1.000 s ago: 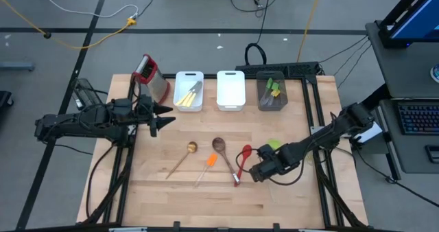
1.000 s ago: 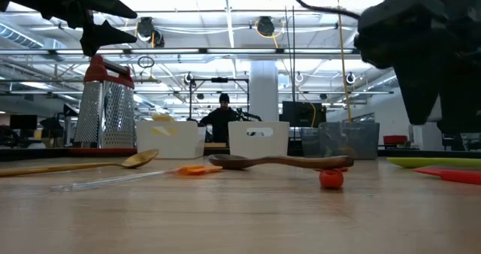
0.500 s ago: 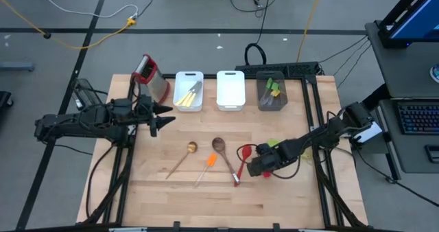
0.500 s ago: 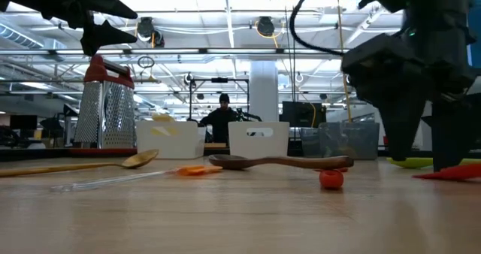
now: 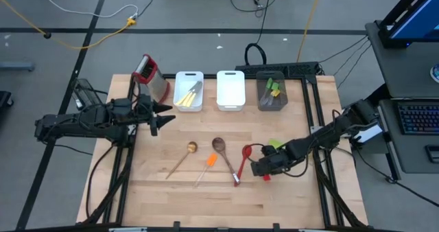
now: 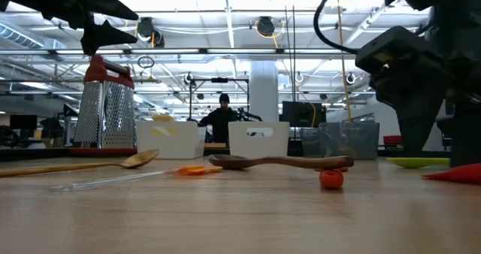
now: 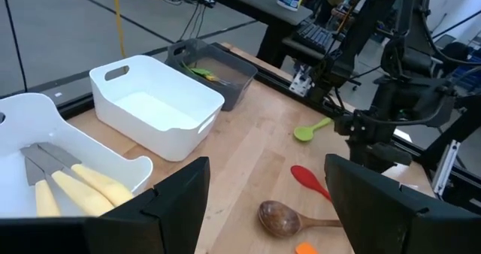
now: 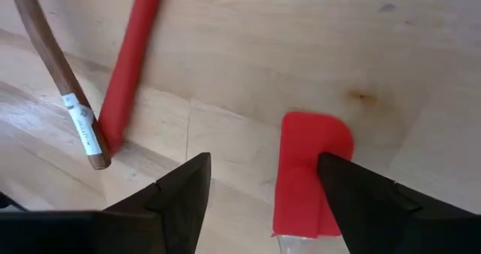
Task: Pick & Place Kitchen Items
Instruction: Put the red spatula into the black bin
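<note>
Table (image 5: 164,191) fills frame centre. Left gripper (image 5: 164,117) hovers left of centre, fingers spread, empty, below the grater (image 5: 152,77). Right gripper (image 5: 259,169), lower right of centre, fingers apart around the red spatula (image 8: 312,171) lying flat on the wood. Red spoon (image 5: 244,159) and dark wooden spoon (image 5: 223,153) just left of it; orange spatula (image 5: 209,162) and light wooden spoon (image 5: 184,156) farther left. Lime-green spoon (image 5: 272,145) above the gripper. Pale-handled knives (image 5: 186,97) in the upper-centre white bin (image 5: 180,77).

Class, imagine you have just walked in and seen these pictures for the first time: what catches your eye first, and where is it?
First, the right gripper low over the table's right side, jaws open astride a red spatula. Next, the spoons scattered mid-table: a dark wooden spoon beside a red spoon. At the back stands a steel grater beside a white bin holding pale-handled knives.
</note>
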Robot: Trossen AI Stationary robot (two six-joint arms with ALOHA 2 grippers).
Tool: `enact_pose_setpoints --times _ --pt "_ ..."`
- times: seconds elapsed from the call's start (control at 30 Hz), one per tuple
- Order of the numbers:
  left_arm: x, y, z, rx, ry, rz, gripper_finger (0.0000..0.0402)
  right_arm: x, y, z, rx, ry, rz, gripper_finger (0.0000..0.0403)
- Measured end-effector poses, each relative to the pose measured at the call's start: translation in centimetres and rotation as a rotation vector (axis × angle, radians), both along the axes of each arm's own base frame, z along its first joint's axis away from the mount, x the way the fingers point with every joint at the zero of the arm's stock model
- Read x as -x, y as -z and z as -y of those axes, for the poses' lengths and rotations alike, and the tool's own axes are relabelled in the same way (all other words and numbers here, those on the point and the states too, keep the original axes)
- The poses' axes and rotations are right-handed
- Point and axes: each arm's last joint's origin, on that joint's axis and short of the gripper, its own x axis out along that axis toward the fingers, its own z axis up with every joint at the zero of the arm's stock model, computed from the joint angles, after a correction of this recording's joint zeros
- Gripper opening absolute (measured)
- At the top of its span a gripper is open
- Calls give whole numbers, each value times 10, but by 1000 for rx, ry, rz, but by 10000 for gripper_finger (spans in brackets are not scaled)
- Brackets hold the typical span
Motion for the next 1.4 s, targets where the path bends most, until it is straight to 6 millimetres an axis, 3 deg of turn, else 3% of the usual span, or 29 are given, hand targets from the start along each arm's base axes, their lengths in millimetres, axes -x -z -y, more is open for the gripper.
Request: enact_pose_setpoints --times 0.4,0.67,1.03,1.2,1.4 --pt "0 0 0 4 -1 3 269 -2 -5 8 101 -36 61 204" --pt "0 0 0 4 -2 2 269 5 -26 14 135 -53 121 180" --pt "0 0 0 6 -2 3 269 -5 -44 8 98 -150 325 184" --pt "0 0 0 9 -3 4 269 3 -44 2 168 -132 254 184" --pt "0 0 0 9 -2 4 269 9 -81 -14 223 -152 116 185"
